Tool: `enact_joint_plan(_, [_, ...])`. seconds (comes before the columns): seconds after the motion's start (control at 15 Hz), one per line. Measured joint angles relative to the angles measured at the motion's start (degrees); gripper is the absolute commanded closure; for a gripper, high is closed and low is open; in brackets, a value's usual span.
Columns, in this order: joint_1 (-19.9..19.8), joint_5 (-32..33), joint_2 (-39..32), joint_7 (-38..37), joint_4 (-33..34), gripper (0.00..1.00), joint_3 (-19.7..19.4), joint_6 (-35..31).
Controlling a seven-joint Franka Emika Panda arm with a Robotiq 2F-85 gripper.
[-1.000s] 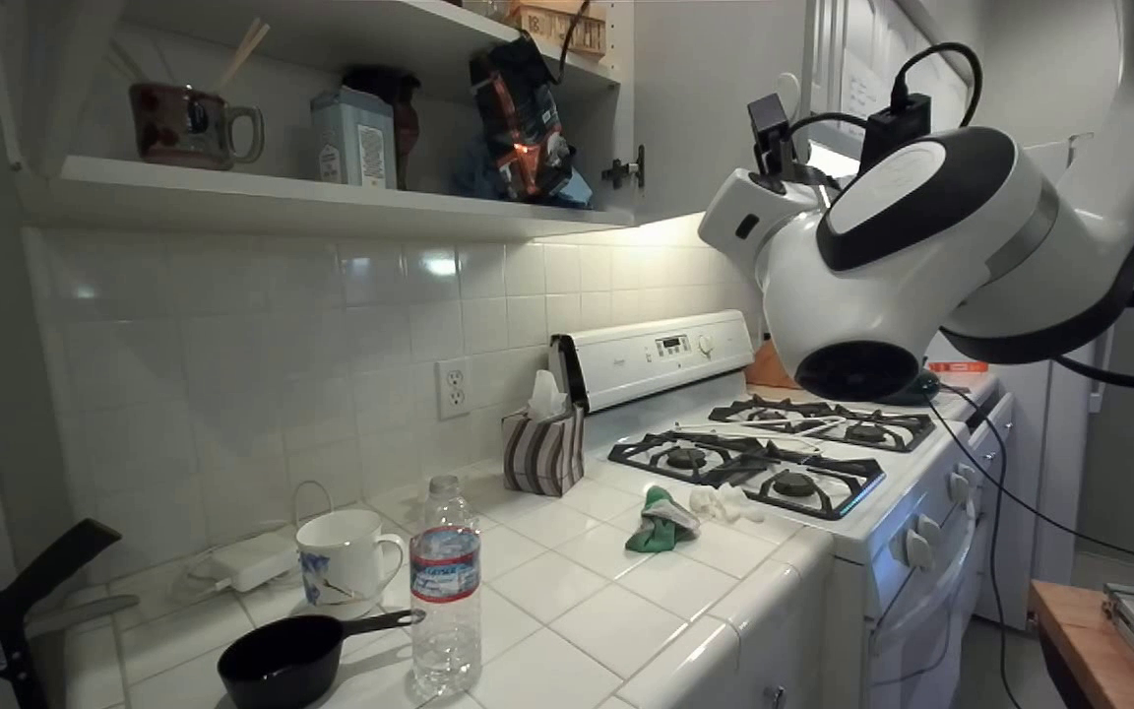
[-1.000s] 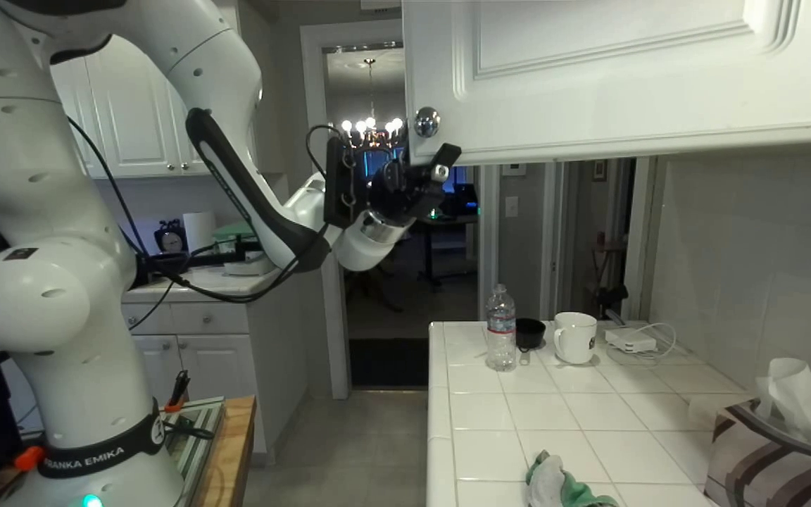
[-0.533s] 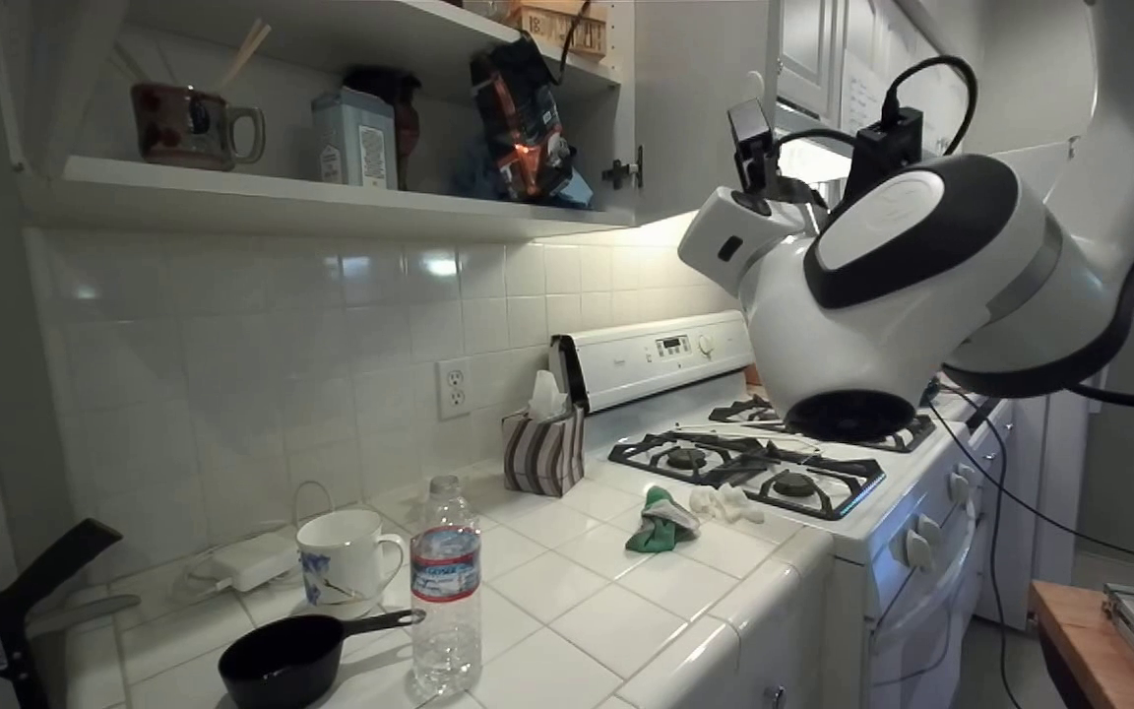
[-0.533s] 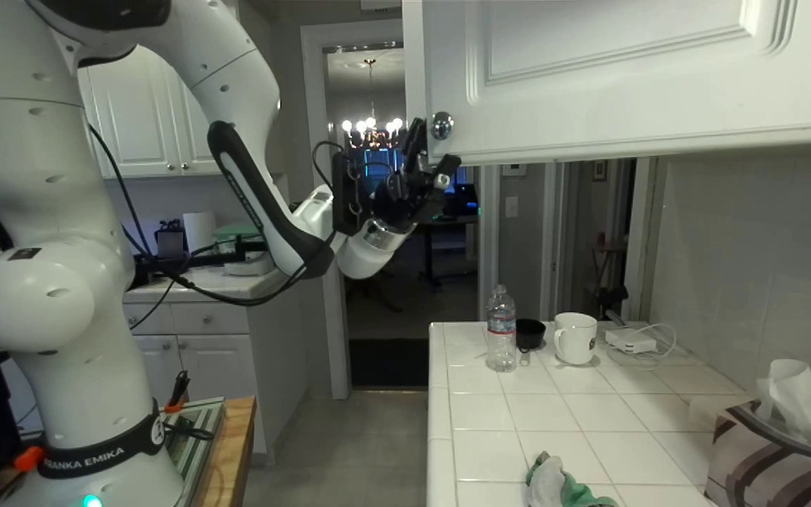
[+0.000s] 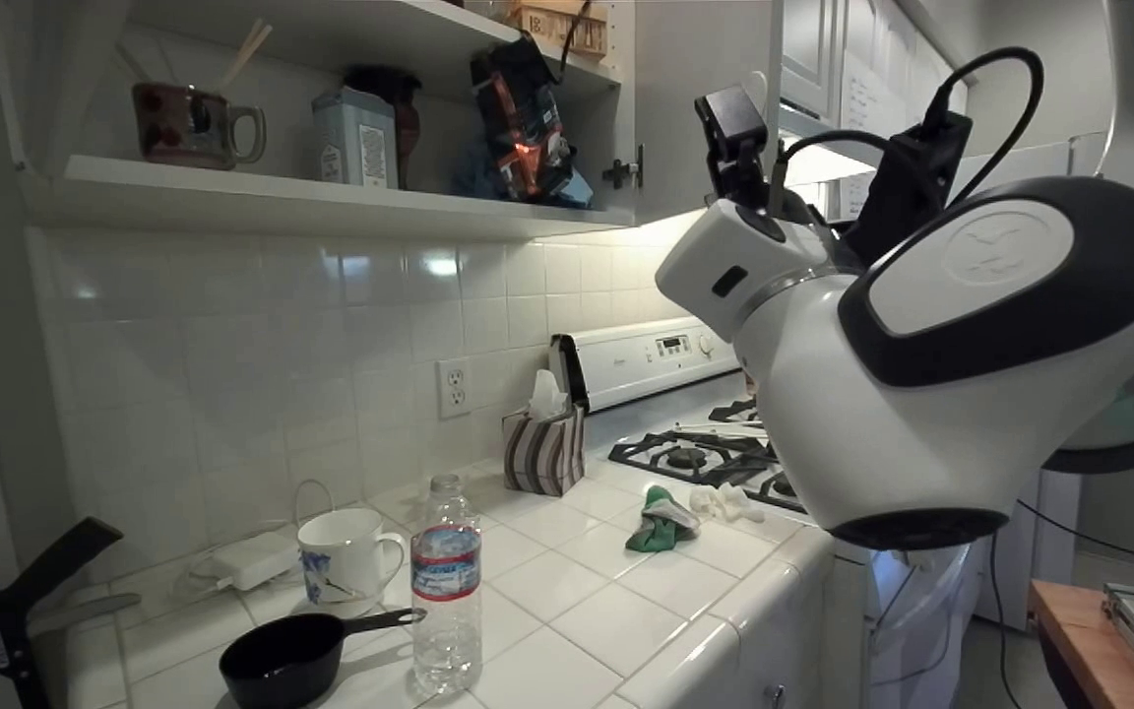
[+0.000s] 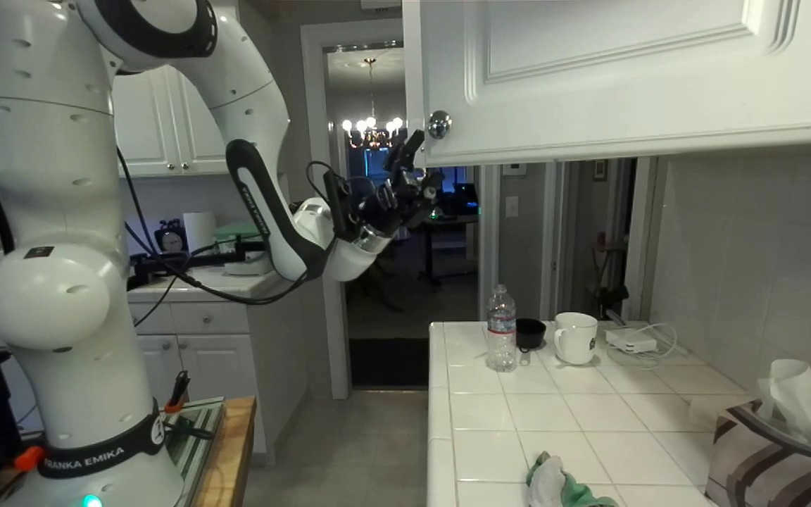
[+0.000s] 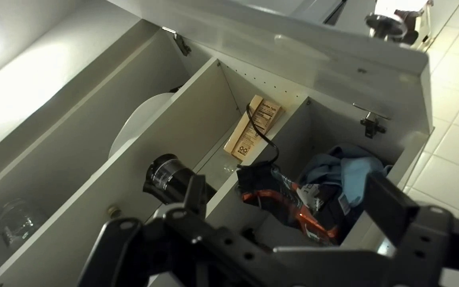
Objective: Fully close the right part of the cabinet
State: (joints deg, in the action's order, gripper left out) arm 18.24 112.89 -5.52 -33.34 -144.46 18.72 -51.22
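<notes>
The white wall cabinet point(image 5: 282, 187) stands open, with a mug, a tin and a dark bag on its lower shelf. Its right part, the white panel door point(image 6: 588, 105), is swung well open; its inner face point(image 5: 705, 108) shows in an exterior view. The door's inner side point(image 7: 325, 75) also crosses the upper right of the wrist view. Its round knob point(image 6: 439, 124) is near the lower free corner. My gripper point(image 6: 421, 165) is just below and beside that corner; contact cannot be told. In the wrist view the gripper point(image 7: 293, 205) is open, fingers wide apart, nothing between them.
On the tiled counter below are a water bottle point(image 5: 447, 591), a white mug point(image 5: 343, 561), a black pan point(image 5: 286, 660), a tissue box point(image 5: 544, 448) and a green cloth point(image 5: 663, 522). A white stove point(image 5: 661, 364) stands beyond. The arm hides part of it.
The door shifted slightly between the earliest frames, then stayed nearly still. My gripper has drawn down and away from its lower corner. The wrist now looks larger and lower in an exterior view.
</notes>
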Motion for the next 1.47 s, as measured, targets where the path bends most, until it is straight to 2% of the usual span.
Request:
enact_joint_plan(0.27, [0.00, -3.76, 1.84, -7.20, 0.14, 0.00, 0.54, -2.64])
enact_joint_plan(0.67, [3.03, -20.84, 8.10, -23.56, -1.95, 0.00, 4.02, -3.04])
enact_joint_plan(0.8, [3.75, -26.39, 10.68, -26.61, -2.78, 0.00, 4.05, -3.03])
enact_joint_plan(0.93, [3.32, -28.83, 12.46, -27.07, -3.98, 0.00, 2.77, -2.70])
enact_joint_plan(1.33, [-3.55, -28.18, 13.14, -26.72, -9.26, 0.00, -5.38, 3.14])
enact_joint_plan(1.47, [-9.73, -24.79, 12.97, -25.34, -10.98, 0.00, -6.39, 3.26])
